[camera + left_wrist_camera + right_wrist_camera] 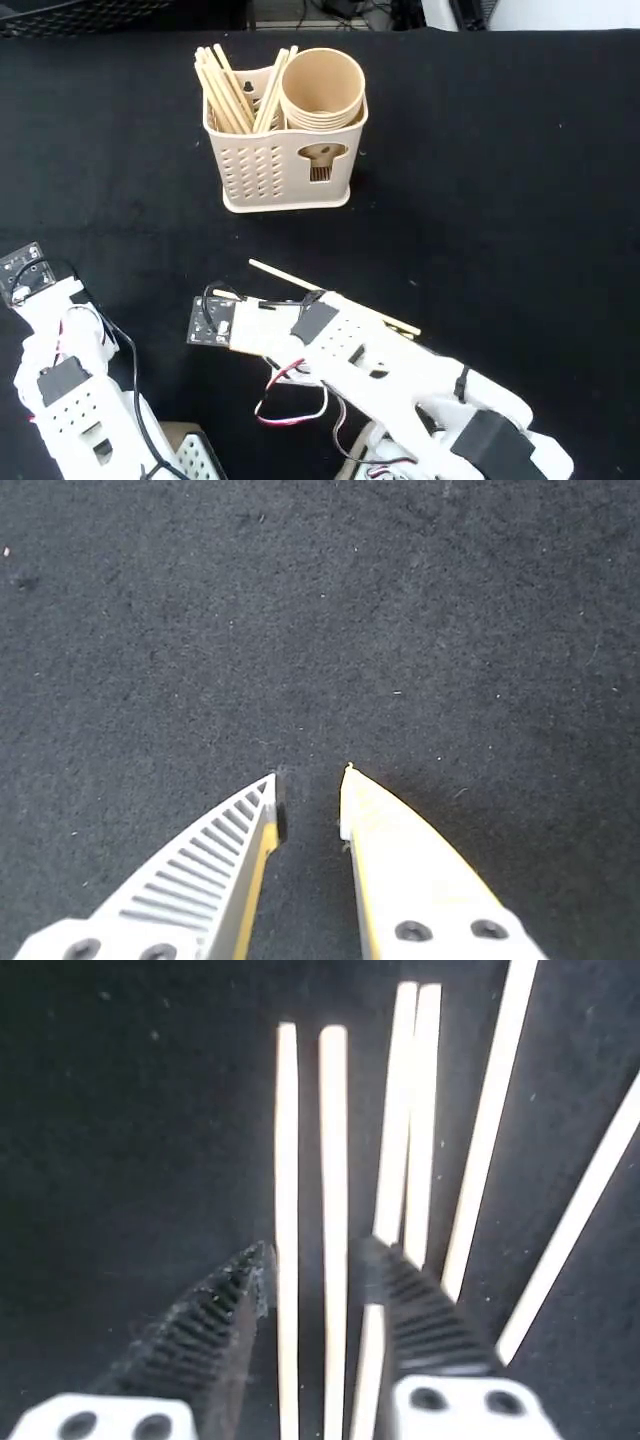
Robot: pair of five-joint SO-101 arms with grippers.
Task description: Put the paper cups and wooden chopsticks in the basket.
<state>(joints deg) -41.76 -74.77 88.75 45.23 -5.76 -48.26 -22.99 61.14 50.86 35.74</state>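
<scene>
A cream slotted basket [270,170] stands at the back of the black table. It holds a stack of paper cups [322,88] on one side and several wooden chopsticks [225,90] on the other. More loose chopsticks [285,275] lie on the cloth, partly hidden under the right arm [350,350]. My right gripper [318,1258] is open just above them, with two chopsticks [333,1140] running between its fingers and others [415,1110] lying beside. My left gripper [310,777] hangs slightly open over bare cloth at the near left, holding nothing.
The left arm [60,380] stands at the table's near left corner. Black cloth [500,200] covers the whole table, with free room to the right of the basket and between the basket and the arms.
</scene>
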